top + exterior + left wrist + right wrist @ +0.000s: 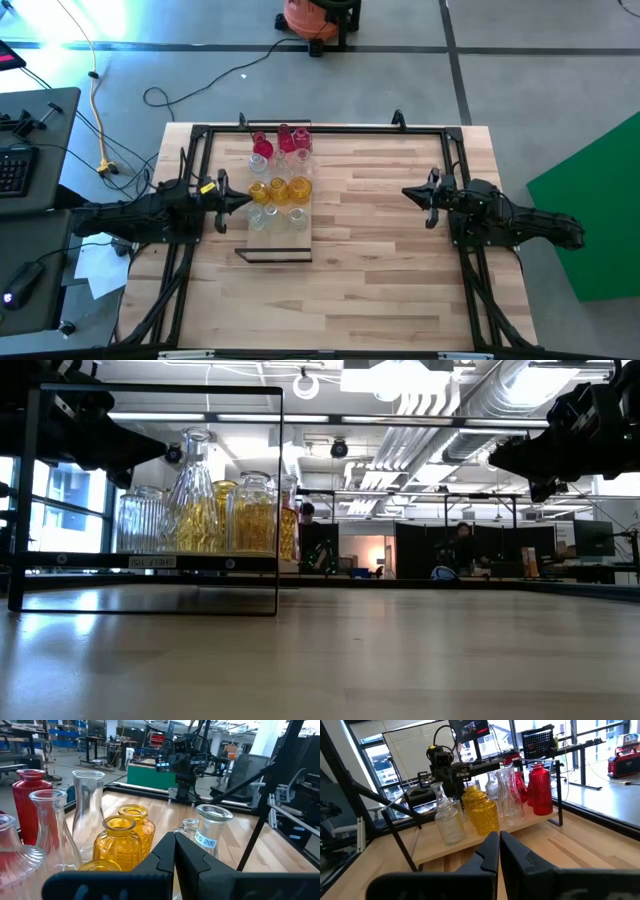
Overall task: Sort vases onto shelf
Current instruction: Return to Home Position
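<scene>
On the wooden table (400, 260), small red, yellow and clear glass vases (279, 187) stand on the flat wood shelf (278, 245). They look slippery and breakable, so hold necks softly. The left gripper (245, 200) beside the shelf and the right gripper (408, 193) well apart are closed, empty.

Left arm (140, 215): dark, six-joint, stretched out level on the left side, aimed inward toward its counterpart.
Left gripper (243, 200): at the arm's inner tip, held high in the low view; jaws pressed together.
Right arm (510, 225): dark, laid out level on the right side, aimed inward, mirroring the left.
Right gripper (408, 192): at the inner tip, raised likewise; jaws closed, a hairline seam between them.
</scene>
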Controlling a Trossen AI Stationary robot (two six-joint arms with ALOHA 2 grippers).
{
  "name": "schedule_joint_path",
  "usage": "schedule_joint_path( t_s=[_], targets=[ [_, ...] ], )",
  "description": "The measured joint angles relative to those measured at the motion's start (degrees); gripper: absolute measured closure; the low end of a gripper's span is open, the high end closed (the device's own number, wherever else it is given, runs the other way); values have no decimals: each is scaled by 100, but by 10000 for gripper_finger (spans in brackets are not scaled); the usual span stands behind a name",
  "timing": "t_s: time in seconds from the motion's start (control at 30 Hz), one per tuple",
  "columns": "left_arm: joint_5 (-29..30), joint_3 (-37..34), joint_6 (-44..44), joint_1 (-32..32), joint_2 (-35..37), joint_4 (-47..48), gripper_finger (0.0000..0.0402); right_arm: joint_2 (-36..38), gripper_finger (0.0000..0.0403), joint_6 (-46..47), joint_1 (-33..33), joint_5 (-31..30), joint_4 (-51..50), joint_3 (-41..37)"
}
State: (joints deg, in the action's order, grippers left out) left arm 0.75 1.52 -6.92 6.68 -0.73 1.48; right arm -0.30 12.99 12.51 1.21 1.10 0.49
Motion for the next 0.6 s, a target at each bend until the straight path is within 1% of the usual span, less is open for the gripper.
schedule_joint_path(
  t_s=[0.37,0.6],
  targets=[
    [-2,0,-138,0,0,6,401,0,402,-301,0,11,0,0],
    [-2,1,-140,1,0,6,402,0,402,-594,0,-114,-2,0]
  ],
)
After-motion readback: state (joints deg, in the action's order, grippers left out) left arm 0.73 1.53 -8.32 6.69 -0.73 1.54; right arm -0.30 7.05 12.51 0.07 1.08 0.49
